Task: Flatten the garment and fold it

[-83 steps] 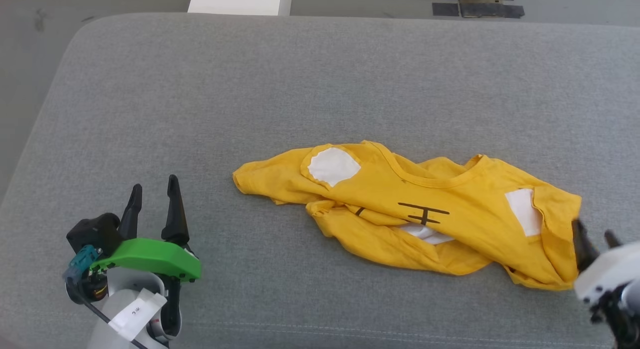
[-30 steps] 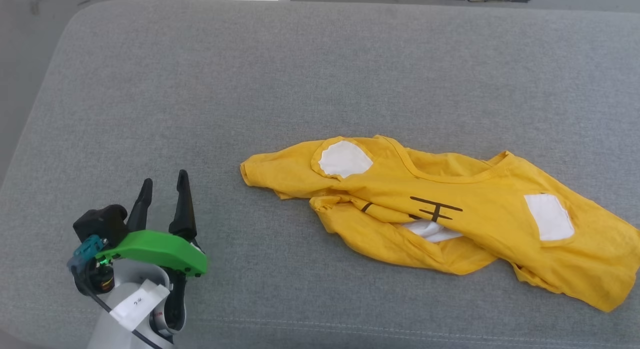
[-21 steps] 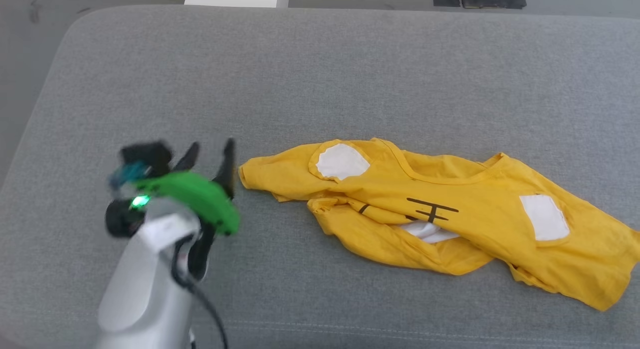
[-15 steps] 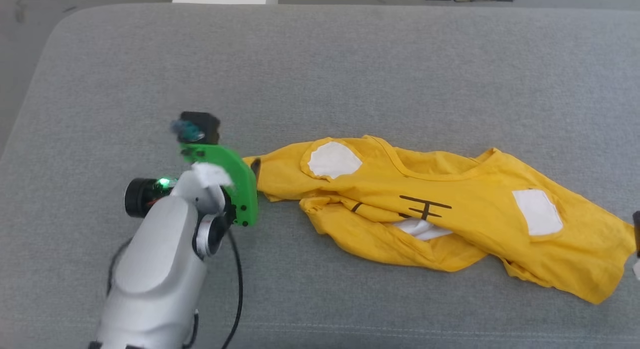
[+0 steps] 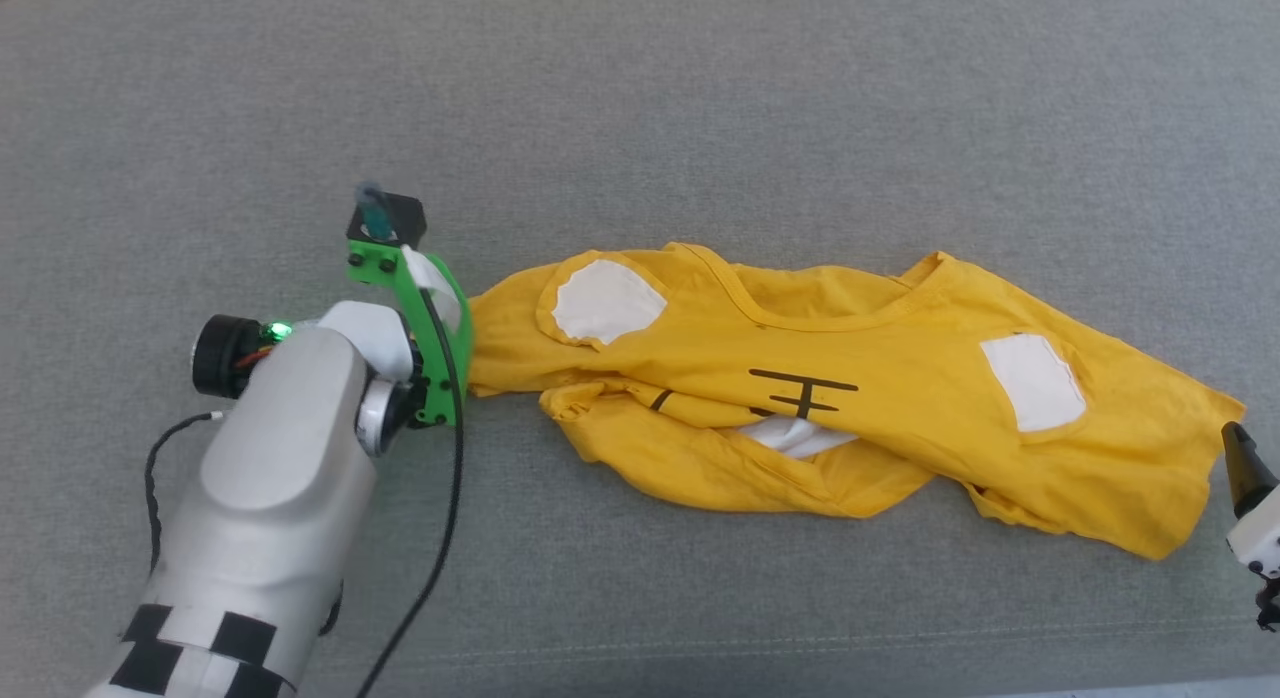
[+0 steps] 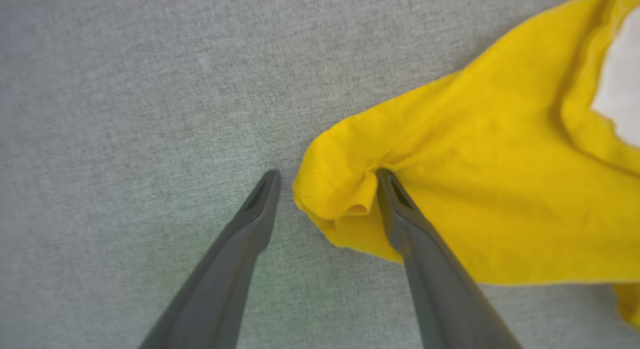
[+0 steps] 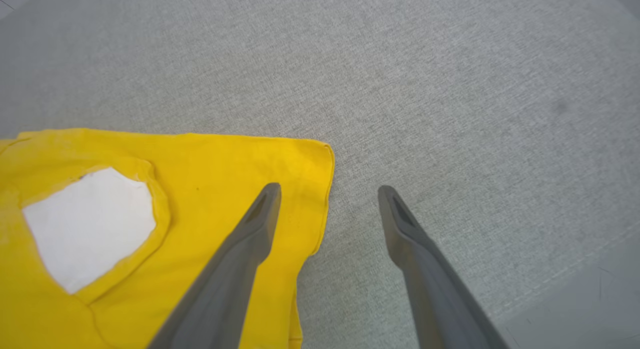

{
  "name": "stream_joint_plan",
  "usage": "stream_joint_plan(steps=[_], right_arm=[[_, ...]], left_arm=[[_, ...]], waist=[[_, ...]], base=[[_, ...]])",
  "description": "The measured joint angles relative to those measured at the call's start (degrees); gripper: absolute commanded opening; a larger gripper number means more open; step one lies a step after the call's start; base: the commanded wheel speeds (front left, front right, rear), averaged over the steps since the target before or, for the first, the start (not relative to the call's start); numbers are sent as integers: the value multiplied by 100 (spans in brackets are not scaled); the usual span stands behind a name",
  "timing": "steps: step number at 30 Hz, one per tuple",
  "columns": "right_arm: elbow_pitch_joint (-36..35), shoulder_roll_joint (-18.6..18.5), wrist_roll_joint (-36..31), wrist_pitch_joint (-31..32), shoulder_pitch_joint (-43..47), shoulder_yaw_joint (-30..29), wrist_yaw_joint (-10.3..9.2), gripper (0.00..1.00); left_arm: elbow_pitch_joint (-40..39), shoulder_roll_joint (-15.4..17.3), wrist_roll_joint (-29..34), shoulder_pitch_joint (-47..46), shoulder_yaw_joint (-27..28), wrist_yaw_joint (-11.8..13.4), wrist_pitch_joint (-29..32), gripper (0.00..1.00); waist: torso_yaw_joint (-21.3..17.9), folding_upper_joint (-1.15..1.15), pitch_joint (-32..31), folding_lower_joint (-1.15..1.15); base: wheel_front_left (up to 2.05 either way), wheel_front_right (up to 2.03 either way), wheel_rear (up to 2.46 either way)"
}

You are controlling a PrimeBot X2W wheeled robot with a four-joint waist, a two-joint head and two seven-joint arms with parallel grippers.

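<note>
Lying crumpled on the grey fabric cushion [image 5: 700, 128], the bright yellow cotton T-shirt [image 5: 900, 378] looks light and limp. Jaws spread wide, the left gripper [image 6: 325, 176] straddles its bunched left tip and the right gripper [image 7: 327, 189] its right corner: sensible pinch points, I'd say.

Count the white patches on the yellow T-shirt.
2: rounded patch near the T-shirt's left end, squarish patch toward the right. White cloth at the middle fold may be another.
</note>
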Motion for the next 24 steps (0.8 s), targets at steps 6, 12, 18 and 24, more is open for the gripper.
stream_joint_plan(steps=[6, 12, 18, 24], right_arm=[[75, -1, 15, -81, 2, -9, 0, 100], [-14, 1, -213, 7, -25, -25, 0, 100], [-441, -2, -846, 681, -206, 20, 0, 100], [-533, -1, -1383, 1376, -583, -22, -1, 100]], left_arm=[[-53, 78, -321, -44, 170, -149, 192, 0], [-648, 4, -1022, 353, 860, -163, -637, 0], [-1648, 97, -1343, 1001, 1180, -141, -903, 0], [-2664, 76, -1536, 1683, 1281, 18, -962, 0]], waist=[[-84, 0, 132, 0], [28, 0, 136, 0], [99, 0, 147, 0], [165, 0, 310, 0]], base=[[0, 0, 0], [0, 0, 0], [0, 0, 0], [0, 0, 0]])
